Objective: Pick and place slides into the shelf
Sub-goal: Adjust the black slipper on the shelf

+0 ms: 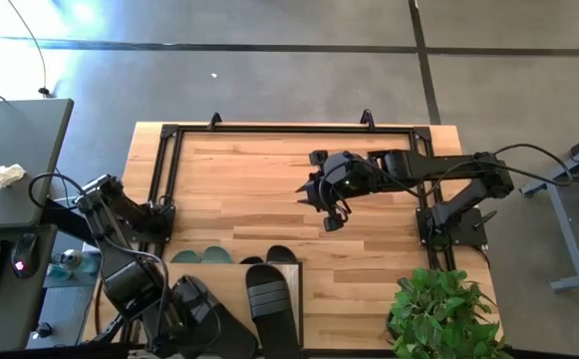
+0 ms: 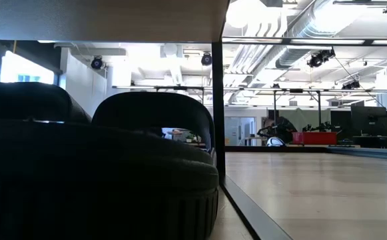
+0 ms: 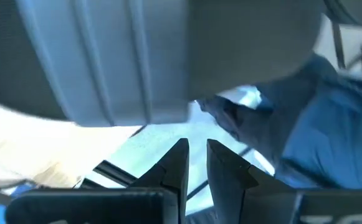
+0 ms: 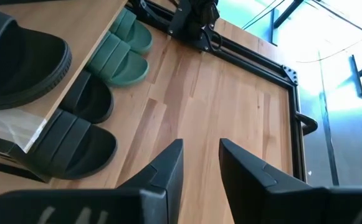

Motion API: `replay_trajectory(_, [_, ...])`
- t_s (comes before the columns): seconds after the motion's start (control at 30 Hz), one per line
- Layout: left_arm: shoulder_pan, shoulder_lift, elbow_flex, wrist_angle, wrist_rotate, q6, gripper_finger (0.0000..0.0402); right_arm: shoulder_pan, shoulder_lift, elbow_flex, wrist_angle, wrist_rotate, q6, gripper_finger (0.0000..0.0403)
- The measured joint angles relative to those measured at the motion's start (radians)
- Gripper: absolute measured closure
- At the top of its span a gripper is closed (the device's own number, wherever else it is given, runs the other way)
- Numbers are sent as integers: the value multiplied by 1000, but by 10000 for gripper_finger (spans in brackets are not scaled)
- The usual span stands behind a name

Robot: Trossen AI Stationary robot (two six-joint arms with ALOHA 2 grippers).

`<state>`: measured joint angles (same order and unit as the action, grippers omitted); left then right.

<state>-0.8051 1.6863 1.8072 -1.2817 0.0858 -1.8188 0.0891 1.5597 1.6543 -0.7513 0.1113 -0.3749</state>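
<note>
Hovering over bare tabletop point(image 1: 269, 189), the right gripper point(image 4: 200, 163) holds nothing, its fingers parted by a clear gap. Off toward the table's near edge stands the shelf point(image 4: 75, 81): a green pair of slides point(image 4: 121, 53) and a black pair point(image 4: 81, 134) sit beneath it, two more black slides point(image 1: 269, 299) on top. The left gripper point(image 3: 196, 165), fingers narrowly apart and empty, hangs off the table's near-left corner.

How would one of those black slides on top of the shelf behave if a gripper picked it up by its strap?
The black slide looks like thick moulded rubber, so probably light and slightly bendy. Its flat sole should resist rolling or tipping on the shelf. The wide arched strap likely flexes when pinched.
</note>
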Motion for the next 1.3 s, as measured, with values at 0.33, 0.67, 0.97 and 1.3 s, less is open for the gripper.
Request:
replay_trajectory(0.33, [1, 0, 0, -28, -128, -166, 355, 0, 0, -1, -32, -1, 0, 308])
replay_trajectory(0.67, [6, 29, 0, -125, -229, -173, 355, 0, -1, -1, -35, -3, 0, 308])
replay_trajectory(0.97, [6, -95, 0, -292, -240, -177, 355, -15, -1, -1, -76, -64, 47, 308])
replay_trajectory(1.3, [6, -207, -5, -290, -189, -220, 355, -75, -1, -1, -126, -227, 59, 308])
